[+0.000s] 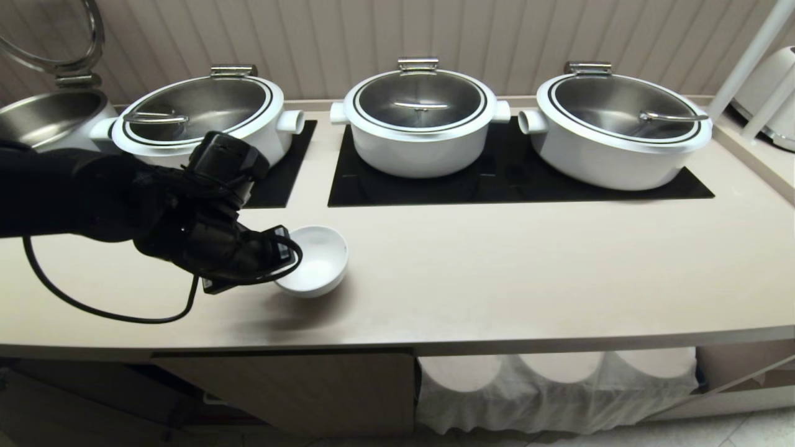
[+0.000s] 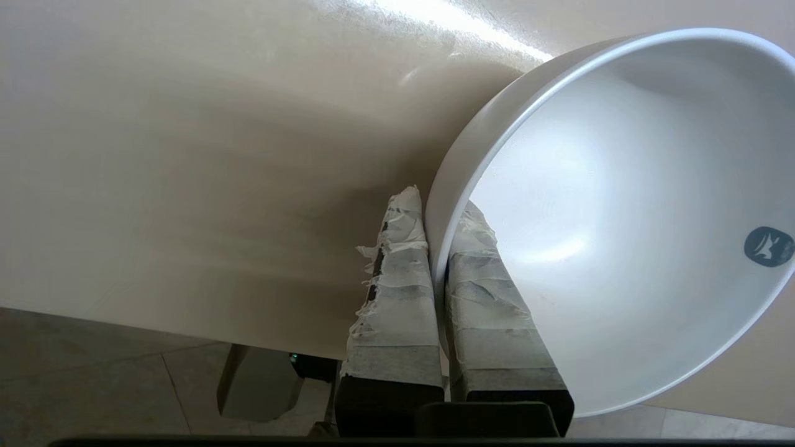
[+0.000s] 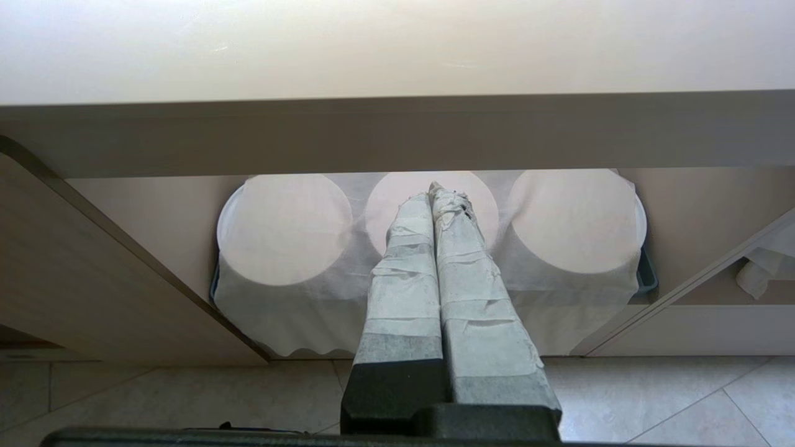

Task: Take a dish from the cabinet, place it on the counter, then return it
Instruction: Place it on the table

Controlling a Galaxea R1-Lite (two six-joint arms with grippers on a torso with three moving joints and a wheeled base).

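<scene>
Dish (image 1: 318, 257) is over the front-left part of the worktop (image 1: 497, 261), tilted; whether its foot touches the surface, cannot tell. Left pincer (image 2: 438, 248) is clamped on its near rim, one taped finger (image 2: 397, 279) outside the wall, the other inside. Right pincer (image 3: 435, 205) is closed with nothing in it, parked below the worktop edge, facing cloth-covered round stacks (image 3: 286, 230) in the cabinet (image 1: 298, 385).

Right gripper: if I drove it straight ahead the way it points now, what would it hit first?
Most likely the middle one of three cloth-draped round stacks in the open space under the counter. The right gripper, jaws shut, points straight at it with nothing visible between, though the gap is hard to judge.
</scene>
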